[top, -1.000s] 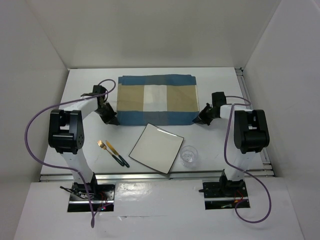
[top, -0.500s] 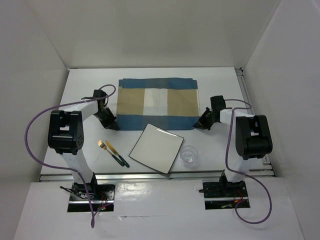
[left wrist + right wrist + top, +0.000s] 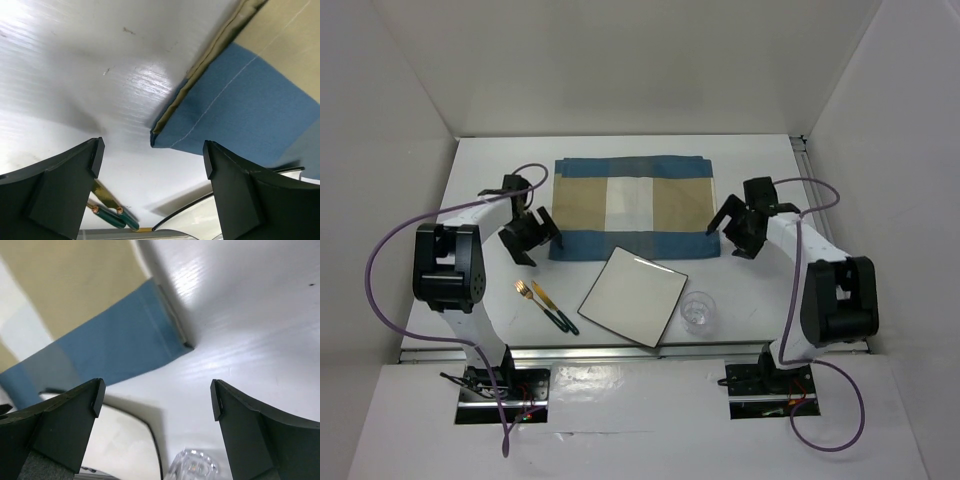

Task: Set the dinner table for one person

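The blue-and-tan striped placemat lies flat on the white dinner table. My left gripper hangs open just off the mat's near left corner with nothing between its fingers. My right gripper hangs open over the near right corner, and it holds nothing either. In front of the mat lie a square white plate with a dark rim, a clear glass to its right, and a gold fork and knife with green handles to its left.
White walls close the table in at the back and on both sides. A metal rail runs along the near edge, and another rail runs down the right side. Purple cables loop off both arms.
Both grippers went from shut on the placemat's near corners to open and let the mat go. The mat now lies flat, and the right wrist has lifted and turned.
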